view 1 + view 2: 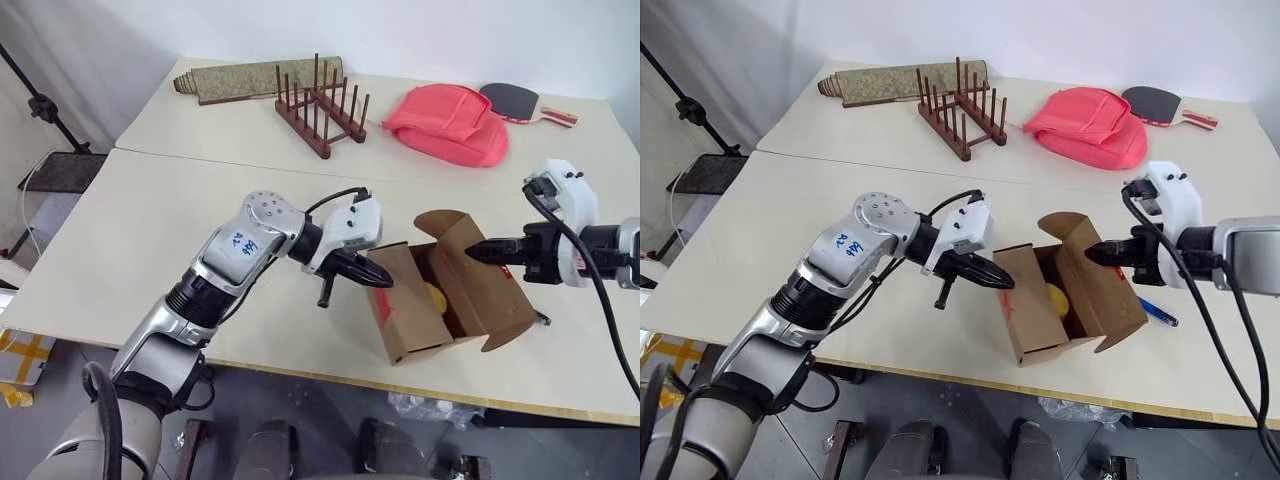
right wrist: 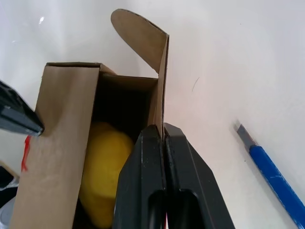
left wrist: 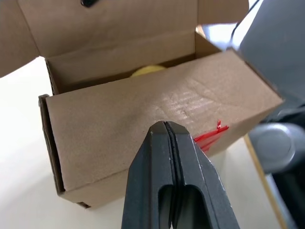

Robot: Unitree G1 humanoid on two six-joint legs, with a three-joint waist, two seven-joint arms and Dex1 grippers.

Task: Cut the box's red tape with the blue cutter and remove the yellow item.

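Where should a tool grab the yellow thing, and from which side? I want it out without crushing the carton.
Take the yellow item across its rounded upper bulge, coming straight down through the open top of the box. The walls enclose its sides, so probably only the top is reachable. The flap stands raised along the right side, so enter from the near side, jaws spanning the narrow width.

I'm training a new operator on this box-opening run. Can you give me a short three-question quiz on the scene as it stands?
1. True or false: the box is open.
2. Where does the blue cutter lie? A) in the left hand B) on the table beside the box C) inside the box
3. What is inside the box?

Key: 1 true. 2 B. 3 the yellow item.
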